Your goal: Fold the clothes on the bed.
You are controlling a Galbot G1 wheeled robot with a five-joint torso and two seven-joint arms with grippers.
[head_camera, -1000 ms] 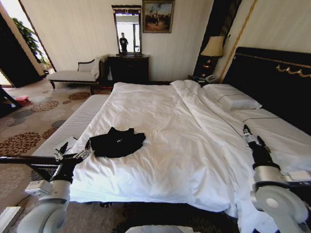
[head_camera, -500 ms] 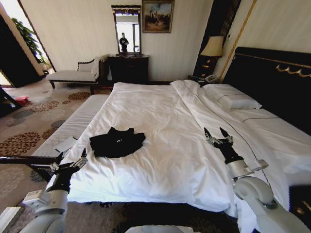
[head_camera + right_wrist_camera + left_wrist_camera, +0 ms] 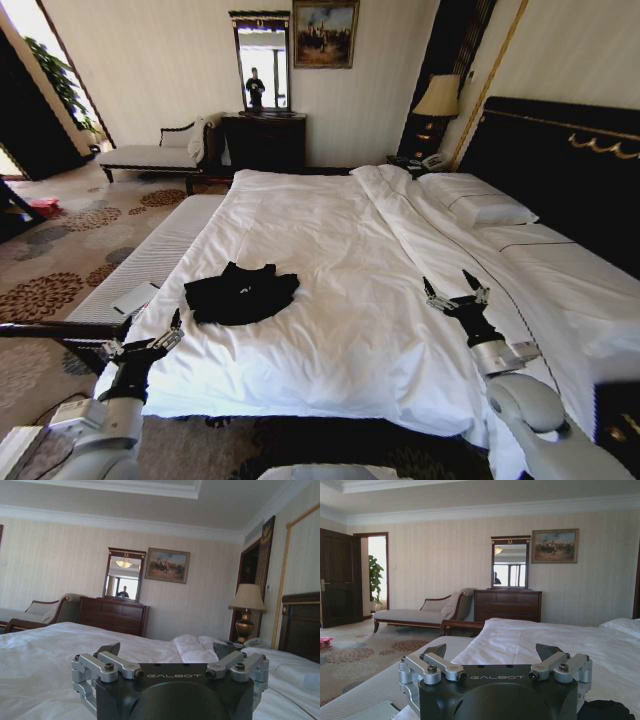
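The clothes, a black T-shirt [image 3: 240, 293], lie crumpled on the white duvet of the bed [image 3: 340, 250], near its foot on the left side. My left gripper [image 3: 150, 326] hovers open at the bed's near left corner, a short way in front of the shirt and not touching it. In the left wrist view the open left gripper [image 3: 492, 651] has an edge of the shirt [image 3: 606, 710] just beside it. My right gripper [image 3: 447, 281] stands open above the duvet's right half, well away from the shirt. The right gripper [image 3: 167, 650] holds nothing and faces across the bed [image 3: 45, 652].
A pale padded bench [image 3: 150, 255] runs along the bed's left side, with a small flat object [image 3: 134, 297] on it. A dark bar [image 3: 50, 330] crosses near my left arm. Pillows [image 3: 478, 203] and the dark headboard [image 3: 560, 160] lie right. A chaise [image 3: 150, 155] and dresser [image 3: 265, 140] stand at the far wall.
My right gripper has swung in from the far right to over the duvet, its open fingers now showing. The left gripper has dropped slightly toward the bed's near corner. The shirt has not moved.
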